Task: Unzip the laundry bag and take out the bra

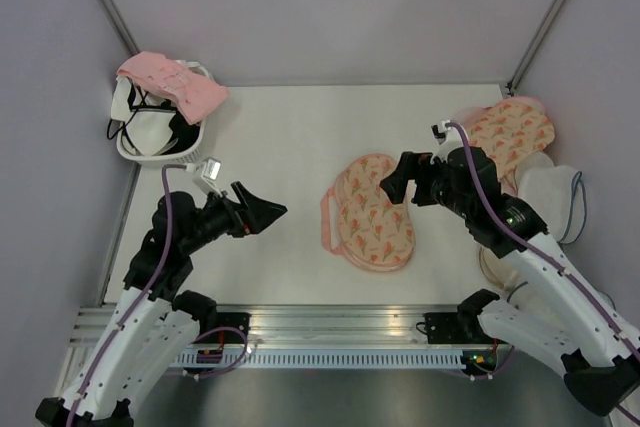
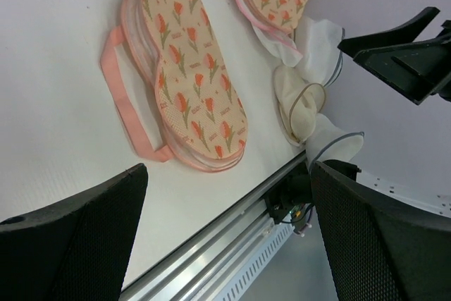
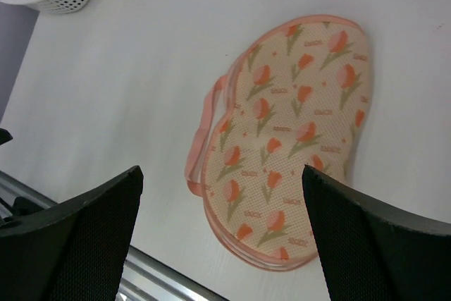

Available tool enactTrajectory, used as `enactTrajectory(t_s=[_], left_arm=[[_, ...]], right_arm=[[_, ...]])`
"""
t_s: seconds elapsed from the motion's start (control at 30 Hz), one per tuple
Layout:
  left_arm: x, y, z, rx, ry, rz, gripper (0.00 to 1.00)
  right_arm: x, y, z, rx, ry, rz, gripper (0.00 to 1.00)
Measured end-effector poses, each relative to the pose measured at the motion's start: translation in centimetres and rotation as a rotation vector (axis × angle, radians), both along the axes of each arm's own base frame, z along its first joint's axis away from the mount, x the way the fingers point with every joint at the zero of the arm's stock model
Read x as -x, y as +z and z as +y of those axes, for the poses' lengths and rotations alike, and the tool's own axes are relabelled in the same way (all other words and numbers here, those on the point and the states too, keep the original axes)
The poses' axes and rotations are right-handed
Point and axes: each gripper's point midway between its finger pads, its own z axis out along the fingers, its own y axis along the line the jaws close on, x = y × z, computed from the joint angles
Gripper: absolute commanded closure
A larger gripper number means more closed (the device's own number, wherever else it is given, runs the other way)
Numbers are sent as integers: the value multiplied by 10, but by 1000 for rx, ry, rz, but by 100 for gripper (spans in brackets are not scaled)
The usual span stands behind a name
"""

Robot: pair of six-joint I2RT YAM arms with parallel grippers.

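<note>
The laundry bag (image 1: pixel 370 212) lies flat near the middle of the table. It is a two-lobed peach pouch with orange tulip print, and a pink strap loops off its left side. It shows again in the left wrist view (image 2: pixel 194 68) and in the right wrist view (image 3: pixel 289 139), with its edges closed all round as far as I can see. The bra is hidden. My left gripper (image 1: pixel 265 212) hovers open left of the bag, with nothing between its fingers (image 2: pixel 229 244). My right gripper (image 1: pixel 395 185) hangs open over the bag's far right edge and is empty too (image 3: pixel 222 237).
A white perforated basket (image 1: pixel 135 152) stands at the back left, with black-and-white garments in it and a pink cloth (image 1: pixel 175 85) draped over it. A second peach printed pouch (image 1: pixel 510 132) and white pouches (image 1: pixel 552 197) lie at the right. The metal rail (image 1: pixel 330 332) runs along the near edge.
</note>
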Motion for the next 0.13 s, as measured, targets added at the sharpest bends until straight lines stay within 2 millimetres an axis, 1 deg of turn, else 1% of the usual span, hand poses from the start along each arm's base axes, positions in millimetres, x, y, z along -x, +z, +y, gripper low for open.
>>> enactTrajectory(t_s=[0.13], left_arm=[[-2, -8, -4, -24, -28, 33, 1]], right_arm=[[13, -2, -18, 46, -30, 3, 2]])
